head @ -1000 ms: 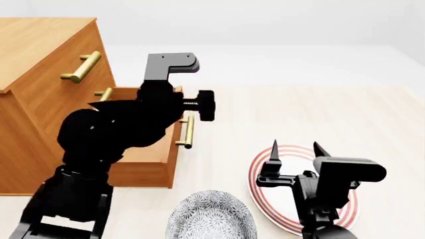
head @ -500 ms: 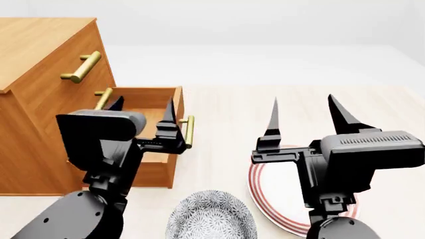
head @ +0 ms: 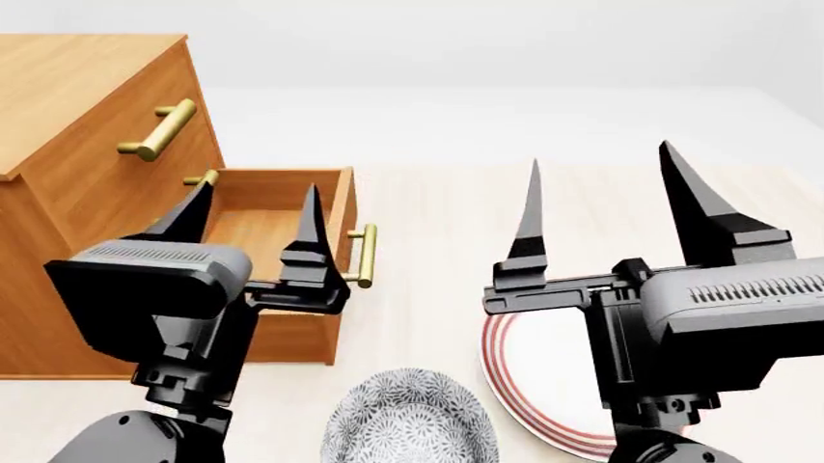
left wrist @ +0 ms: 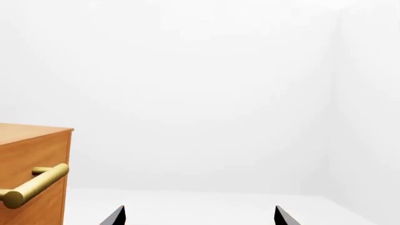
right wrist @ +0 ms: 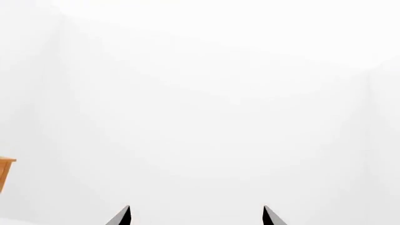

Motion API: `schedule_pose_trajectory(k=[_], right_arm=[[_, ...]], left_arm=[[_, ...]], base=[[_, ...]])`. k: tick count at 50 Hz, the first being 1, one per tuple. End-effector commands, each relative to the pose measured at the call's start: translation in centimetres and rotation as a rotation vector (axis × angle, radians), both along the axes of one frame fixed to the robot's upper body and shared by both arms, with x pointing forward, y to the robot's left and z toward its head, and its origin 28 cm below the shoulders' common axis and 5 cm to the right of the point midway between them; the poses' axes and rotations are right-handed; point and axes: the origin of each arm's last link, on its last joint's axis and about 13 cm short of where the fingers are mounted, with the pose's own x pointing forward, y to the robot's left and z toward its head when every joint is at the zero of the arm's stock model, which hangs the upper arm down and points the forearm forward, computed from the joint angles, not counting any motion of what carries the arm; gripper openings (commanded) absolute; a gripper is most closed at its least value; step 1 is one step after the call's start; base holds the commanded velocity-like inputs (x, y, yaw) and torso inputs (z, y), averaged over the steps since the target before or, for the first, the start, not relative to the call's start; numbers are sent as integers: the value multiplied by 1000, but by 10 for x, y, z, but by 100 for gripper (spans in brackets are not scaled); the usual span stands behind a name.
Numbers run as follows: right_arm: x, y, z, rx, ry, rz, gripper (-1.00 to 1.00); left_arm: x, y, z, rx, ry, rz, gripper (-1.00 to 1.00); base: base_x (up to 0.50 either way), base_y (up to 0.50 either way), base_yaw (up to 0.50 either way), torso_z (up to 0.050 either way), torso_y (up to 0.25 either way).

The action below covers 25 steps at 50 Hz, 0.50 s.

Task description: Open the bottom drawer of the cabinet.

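The cabinet (head: pixel 77 87) stands at the left of the head view. Its bottom drawer (head: pixel 335 333) is pulled out, showing its inside, with its brass handle (head: pixel 365 256) free. My left gripper (head: pixel 258 186) is open and empty, pointing up in front of the drawer, clear of the handle. My right gripper (head: pixel 600 154) is open and empty, raised over the floor to the right. In the left wrist view the cabinet's corner (left wrist: pixel 31 150) and a brass handle (left wrist: pixel 34 185) show beside the gripper (left wrist: pixel 200 215). The right wrist view shows its gripper (right wrist: pixel 196 214) against white wall.
A red-ringed white plate (head: pixel 508 371) lies on the floor under my right arm. A grey patterned bowl (head: pixel 409 424) sits at the near middle. The top drawer's handle (head: pixel 161 130) and part of the middle one (head: pixel 200 178) show above the open drawer.
My left arm has drawn back from the drawer and turned its fingers upward. Both grippers have risen towards the camera. The drawer has stayed open.
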Motion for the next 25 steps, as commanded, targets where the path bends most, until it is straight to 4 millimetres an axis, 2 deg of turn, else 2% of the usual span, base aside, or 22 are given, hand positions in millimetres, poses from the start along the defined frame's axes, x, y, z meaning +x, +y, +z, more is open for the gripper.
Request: schedule_pose_trajectory(k=[1,16,20,22,25], right_arm=[[-1,1,1,-6,-13,3,100],[0,1,0,-5,-17,5,100],[3,1,16,-29,-60,4,100],[6,0,32,-35,-100,1,100],[5,1,49,-49,-145,10,100]], left_arm=[[-2,-1,-1,-2,-10,-1,100],[-3,-1,2,-6,-22,-2,100],[-6,-1,28,12,-119,14,100],[-7,0,49,1,-173,14,100],[-10,-1,67,5,-221,9,100]], base=[[0,0,0,0,0],[0,0,0,0,0],[0,0,0,0,0],[0,0,0,0,0],[0,0,0,0,0]])
